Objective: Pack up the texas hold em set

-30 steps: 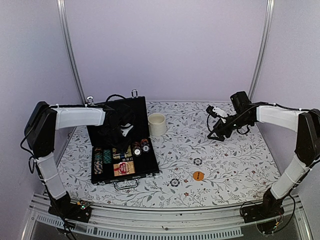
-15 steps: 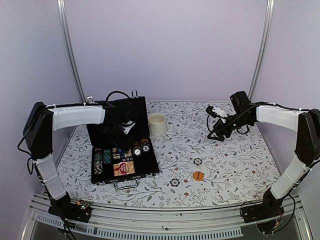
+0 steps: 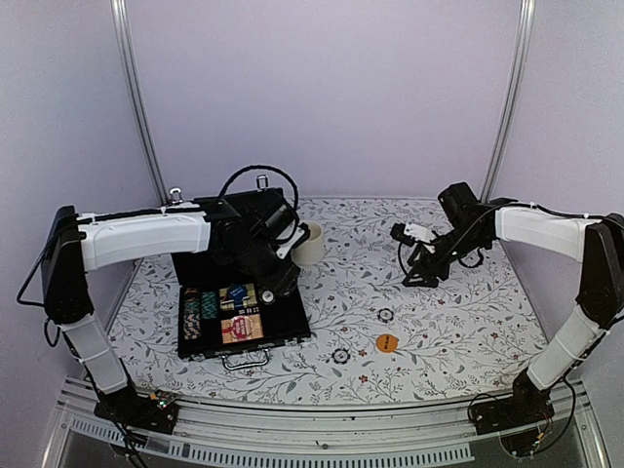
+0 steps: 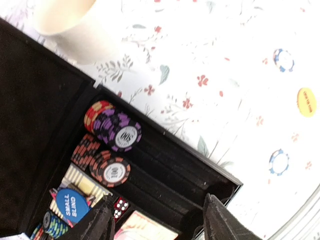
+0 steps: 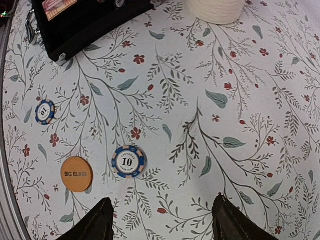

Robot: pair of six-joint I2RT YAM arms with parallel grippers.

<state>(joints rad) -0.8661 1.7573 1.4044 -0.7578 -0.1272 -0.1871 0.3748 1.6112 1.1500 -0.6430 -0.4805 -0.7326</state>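
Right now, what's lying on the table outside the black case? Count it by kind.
Blue-and-white poker chips: 2
Orange Big Blind button: 1
Cream mug: 1
Total: 4

A cream mug [image 3: 314, 246] stood upright toward the back of my worktop [image 3: 468, 312], whose covering was white, printed with leafy sprigs and small red flowers. Plain lilac walls [image 3: 322, 97] rose behind it, with a metal pole [image 3: 136, 107] at each back corner.
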